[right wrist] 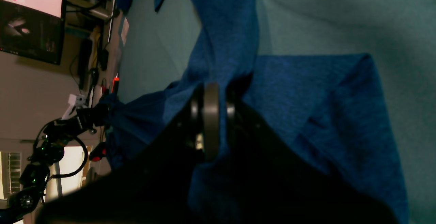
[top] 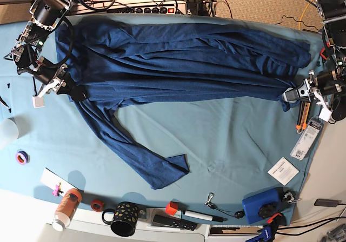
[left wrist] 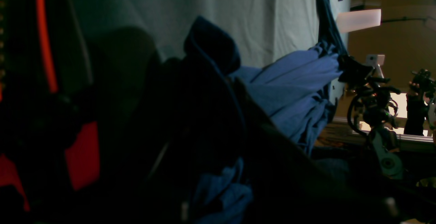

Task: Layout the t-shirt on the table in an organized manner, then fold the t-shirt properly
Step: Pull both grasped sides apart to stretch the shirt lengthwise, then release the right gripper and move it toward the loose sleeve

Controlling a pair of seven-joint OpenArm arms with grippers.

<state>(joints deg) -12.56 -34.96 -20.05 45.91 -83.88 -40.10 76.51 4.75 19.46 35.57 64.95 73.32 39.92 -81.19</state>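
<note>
The t-shirt [top: 178, 64] is stretched in a long band across the far half of the tabletop [top: 238, 139], pulled between the two arms. The right end effector [top: 73, 91] is clamped shut on the cloth at one end; the wrist view shows fabric pinched between its pads. The left end effector [top: 294, 93] is closed on a gathered bunch at the other end, by the tabletop's edge.

The main risk is the loose part: one length of the t-shirt, likely a sleeve or a corner of the body though the folds make that hard to read, trails down toward the near edge. Lifting or spreading from here could drag it into a twist rather than flat. Hard pulling could also slip the bunched cloth out of the left grip, or tug the teal cover.

Near the trailing tip sit a mug [top: 123, 219], a bottle [top: 66, 206] and a marker [top: 199, 215]. A blue box [top: 259, 207] and a paper tag [top: 283, 170] lie near the left arm's corner.
</note>
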